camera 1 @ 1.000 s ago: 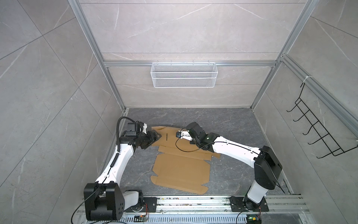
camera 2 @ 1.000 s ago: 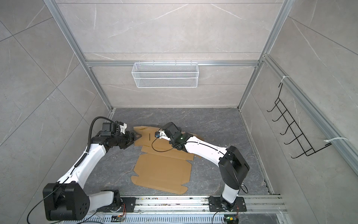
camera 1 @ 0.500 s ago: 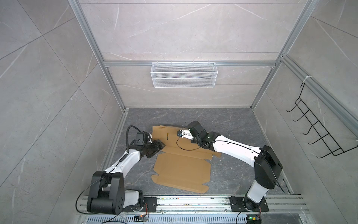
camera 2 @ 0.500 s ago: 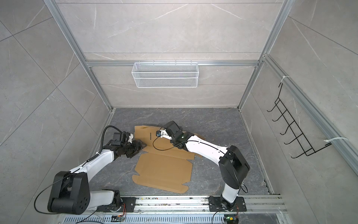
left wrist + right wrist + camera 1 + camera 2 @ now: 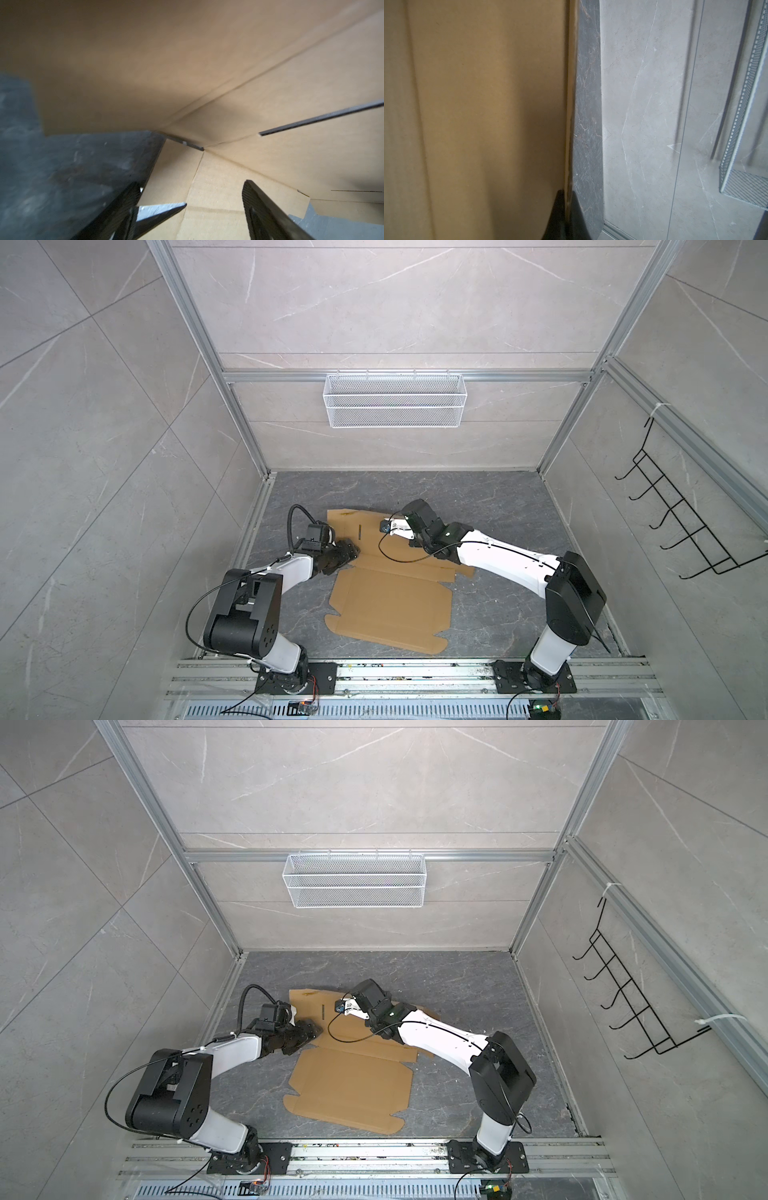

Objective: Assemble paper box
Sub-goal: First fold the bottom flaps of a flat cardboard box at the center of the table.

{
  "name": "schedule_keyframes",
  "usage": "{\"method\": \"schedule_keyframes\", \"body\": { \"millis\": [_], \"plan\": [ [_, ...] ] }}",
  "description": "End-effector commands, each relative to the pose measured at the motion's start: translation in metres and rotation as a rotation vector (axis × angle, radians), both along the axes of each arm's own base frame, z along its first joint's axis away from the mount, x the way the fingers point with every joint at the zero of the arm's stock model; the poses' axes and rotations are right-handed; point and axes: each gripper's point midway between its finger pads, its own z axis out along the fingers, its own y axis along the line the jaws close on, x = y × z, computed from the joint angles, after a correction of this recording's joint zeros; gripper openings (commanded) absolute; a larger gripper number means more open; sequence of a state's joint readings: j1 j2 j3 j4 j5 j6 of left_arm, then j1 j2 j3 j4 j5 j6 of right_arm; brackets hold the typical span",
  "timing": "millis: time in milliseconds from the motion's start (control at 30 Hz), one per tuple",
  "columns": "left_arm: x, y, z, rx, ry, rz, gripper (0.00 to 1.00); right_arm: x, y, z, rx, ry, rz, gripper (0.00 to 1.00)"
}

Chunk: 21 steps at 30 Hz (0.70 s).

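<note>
Item under inspection: the paper box point(image 5: 390, 605), a flat die-cut sheet of plain brown corrugated cardboard with flaps and tabs, unassembled; it lies on the dark grey marbled floor point(image 5: 498, 506) between the two arms, seen in both top views point(image 5: 353, 1090). The near panel rests flat on the floor; the rear panel appears tilted up along a crease, which the left wrist view point(image 5: 228, 72) shows as a fold line rising away from the flat part.

Left gripper point(image 5: 351, 551): low at the sheet's left edge, beside a notch where two flaps meet; jaws stand wide apart in the left wrist view point(image 5: 191, 185); one finger point(image 5: 128, 199) is over bare floor, the other is over cardboard; nothing is clasped between them.

Right gripper point(image 5: 568, 195): jaws closed tight on a thin edge of the cardboard point(image 5: 477, 104), which runs straight up from between the fingertips; brown board fills one side of that view, floor and pale wall the other. In the top views the wrist hides the fingers, so the exact grip point there cannot be told.

Surroundings: a white wire mesh basket point(image 5: 395, 406) hangs on the rear wall; a black wire hook rack point(image 5: 685, 526) is fixed to the side wall; both are well apart from the sheet.
</note>
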State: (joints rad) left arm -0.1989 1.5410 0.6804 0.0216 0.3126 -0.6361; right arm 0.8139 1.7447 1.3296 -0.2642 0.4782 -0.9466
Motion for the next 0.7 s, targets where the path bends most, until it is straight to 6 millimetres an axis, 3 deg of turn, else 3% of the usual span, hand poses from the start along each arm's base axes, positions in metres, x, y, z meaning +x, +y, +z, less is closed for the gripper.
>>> {"method": "schedule_keyframes", "body": {
  "millis": [0, 267, 433, 667],
  "plan": [
    [0.008, -0.007, 0.005, -0.01, -0.04, -0.014, 0.79, -0.001, 0.002, 0.006, 0.014, 0.003, 0.009, 0.0],
    [0.002, -0.025, 0.037, -0.031, -0.081, -0.066, 0.78, -0.001, 0.001, 0.007, 0.016, 0.002, 0.007, 0.0],
    [-0.005, -0.049, 0.034, -0.033, -0.061, -0.112, 0.77, -0.002, 0.003, 0.008, 0.019, 0.003, 0.006, 0.0],
    [-0.003, -0.069, 0.014, -0.021, -0.021, -0.151, 0.77, -0.004, 0.005, 0.007, 0.017, 0.007, 0.007, 0.0]
  ]
}}
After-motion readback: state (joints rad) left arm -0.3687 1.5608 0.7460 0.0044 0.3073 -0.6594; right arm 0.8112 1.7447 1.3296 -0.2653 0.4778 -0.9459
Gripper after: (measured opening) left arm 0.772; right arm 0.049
